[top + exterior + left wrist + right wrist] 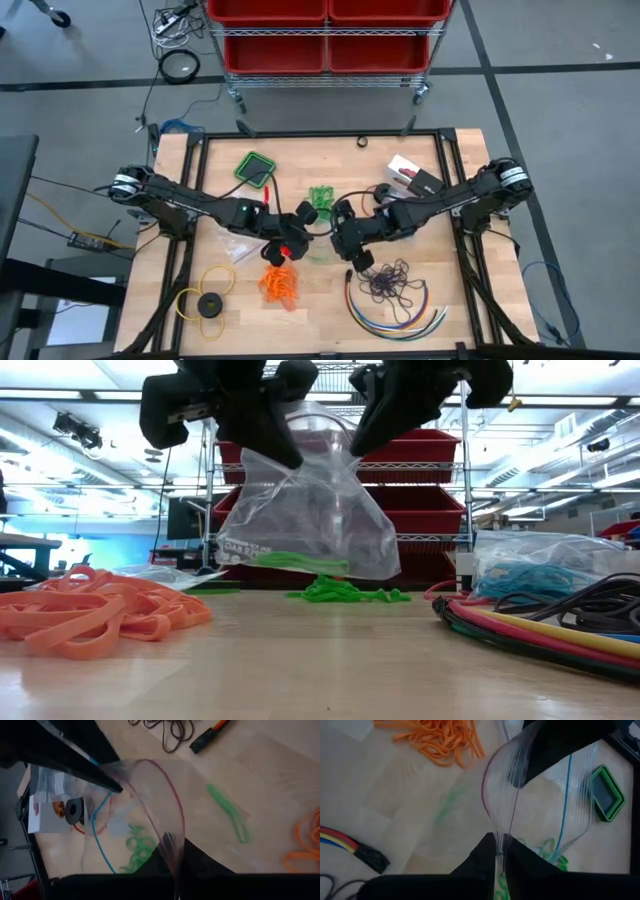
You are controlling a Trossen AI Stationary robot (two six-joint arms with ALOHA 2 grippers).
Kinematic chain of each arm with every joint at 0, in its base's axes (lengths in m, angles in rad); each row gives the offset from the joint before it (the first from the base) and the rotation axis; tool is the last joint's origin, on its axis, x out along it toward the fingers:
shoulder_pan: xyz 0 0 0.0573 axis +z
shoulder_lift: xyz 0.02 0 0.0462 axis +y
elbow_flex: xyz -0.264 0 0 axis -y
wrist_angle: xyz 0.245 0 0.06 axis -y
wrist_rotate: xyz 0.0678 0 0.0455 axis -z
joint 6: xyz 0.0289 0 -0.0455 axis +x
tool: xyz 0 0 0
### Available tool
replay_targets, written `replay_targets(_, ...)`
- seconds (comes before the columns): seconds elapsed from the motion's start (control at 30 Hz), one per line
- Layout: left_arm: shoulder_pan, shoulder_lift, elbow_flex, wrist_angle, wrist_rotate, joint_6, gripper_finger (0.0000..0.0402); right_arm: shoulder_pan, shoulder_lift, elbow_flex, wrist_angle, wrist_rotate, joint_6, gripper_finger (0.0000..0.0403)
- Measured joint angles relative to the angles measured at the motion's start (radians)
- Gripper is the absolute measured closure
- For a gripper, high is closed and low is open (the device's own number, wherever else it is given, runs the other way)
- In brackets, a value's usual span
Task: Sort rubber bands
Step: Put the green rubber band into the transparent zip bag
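A clear zip bag (pixel 305 510) hangs open between my two grippers above the middle of the table, with a green rubber band (pixel 300 563) lying in its bottom. My left gripper (pixel 270 435) and my right gripper (pixel 385 420) are each shut on the bag's mouth. A small pile of green rubber bands (pixel 320 195) lies on the table behind the bag. Orange rubber bands (pixel 280 285) lie near the front left and dark purple ones (pixel 392 280) near the front right. My left gripper pinches the bag's rim (pixel 172 851) between its two fingers on the mouth's left side, slanting down from the table's left. The bag hangs below it, clear of the table. My right gripper pinches the opposite rim (pixel 501 847) between its two fingers, slanting down from the table's right. The plastic beside its fingers is drawn into taut streaks (pixel 512 775), and the mouth stands open between the two holds.
Multicoloured cables (pixel 395 312) curve along the front right. A yellow ring with a black disc (pixel 205 302) lies front left. A green square lid (pixel 257 168) and a white box (pixel 408 172) sit toward the back. A second bag with blue bands (pixel 530 575) stands right.
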Motion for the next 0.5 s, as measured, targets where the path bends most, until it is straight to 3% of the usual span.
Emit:
replay_targets(0.37, 0.0, 0.0, 0.0, 0.005, -0.024, -0.01, 0.0401, -0.012, 0.0, 0.0, -0.036, -0.008, -0.05, 0.0402)
replay_targets(0.5, 0.0, 0.0, 0.0, 0.009, -0.05, -0.056, 0.0384, 0.003, 0.0, 0.0, -0.1, 0.024, -0.114, 0.0403)
